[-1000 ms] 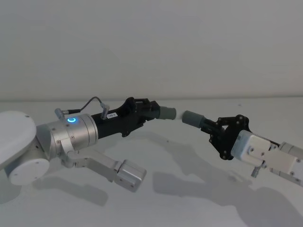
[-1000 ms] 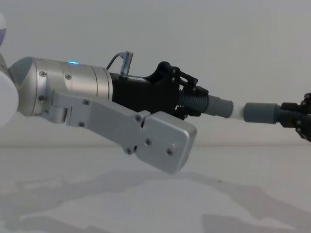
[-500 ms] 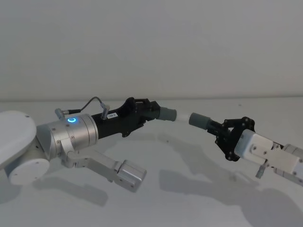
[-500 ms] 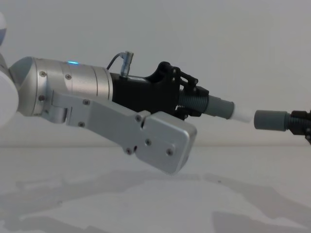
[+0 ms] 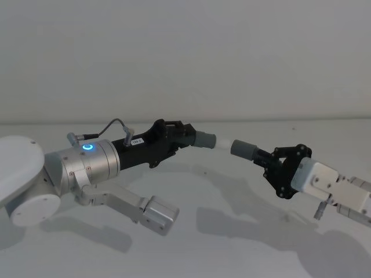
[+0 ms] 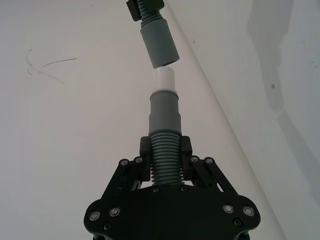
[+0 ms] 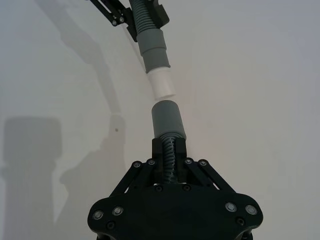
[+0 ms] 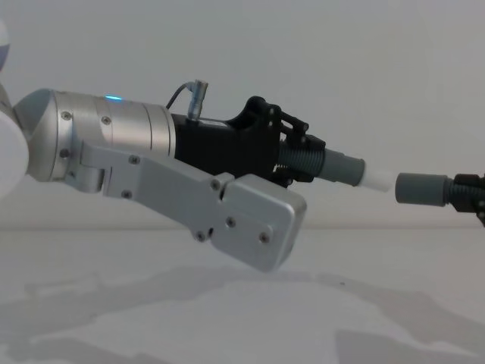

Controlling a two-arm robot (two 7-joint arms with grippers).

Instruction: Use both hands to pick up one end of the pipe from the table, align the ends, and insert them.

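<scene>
While both hands grip pipes, white tip (image 8: 374,179) nears socket (image 8: 421,188), apart.

Head high, chest side-on; wrists close; all share pipe ends (image 8: 394,184).

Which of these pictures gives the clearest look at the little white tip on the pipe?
The left wrist view: the white tip shows large, lit, just short of the grey socket. The right wrist view shows it nearly as well. In the chest view it appears side-on against a pale wall; in the head view it is tiny.
</scene>
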